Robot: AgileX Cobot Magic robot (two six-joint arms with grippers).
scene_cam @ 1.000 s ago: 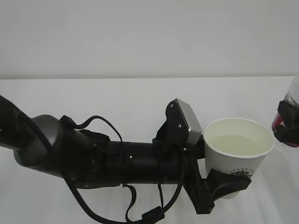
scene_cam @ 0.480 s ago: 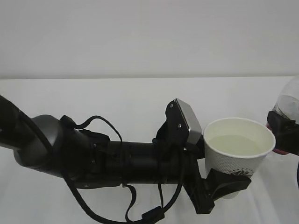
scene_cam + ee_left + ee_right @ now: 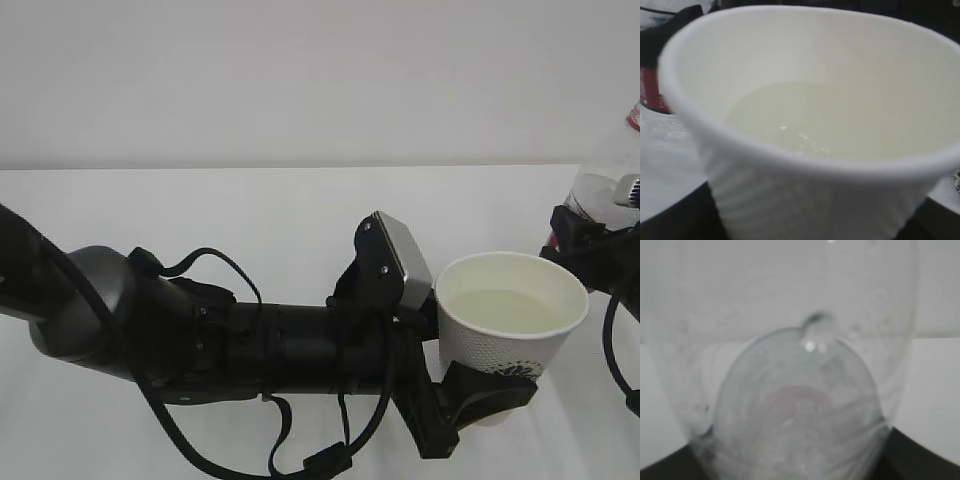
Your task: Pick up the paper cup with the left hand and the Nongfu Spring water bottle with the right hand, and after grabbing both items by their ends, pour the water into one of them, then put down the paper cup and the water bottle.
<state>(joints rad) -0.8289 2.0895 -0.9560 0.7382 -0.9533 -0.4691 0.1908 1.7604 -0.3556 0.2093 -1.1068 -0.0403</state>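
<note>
The white paper cup [image 3: 512, 335] stands upright in the air with pale water [image 3: 510, 310] inside. My left gripper [image 3: 487, 396] is shut on its lower part. In the left wrist view the paper cup [image 3: 805, 190] fills the frame, the water [image 3: 830, 120] lies still, and a black finger [image 3: 670, 222] shows at the bottom left. My right gripper [image 3: 592, 255] holds the Nongfu Spring water bottle [image 3: 603, 190] just right of the cup's rim, with a red part at the frame edge. The right wrist view looks along the clear bottle [image 3: 800, 405], with dark fingers [image 3: 922, 457] at its sides.
A white table [image 3: 250, 210] runs under both arms to a pale wall behind. The left arm [image 3: 250, 345] with its cables lies across the lower left of the exterior view. The bottle's red label [image 3: 650, 92] shows left of the cup in the left wrist view.
The right gripper has come down and shifted a little left, turning the bottle so its red cap has come into view high at the right edge. Cup and left arm have stayed still.
</note>
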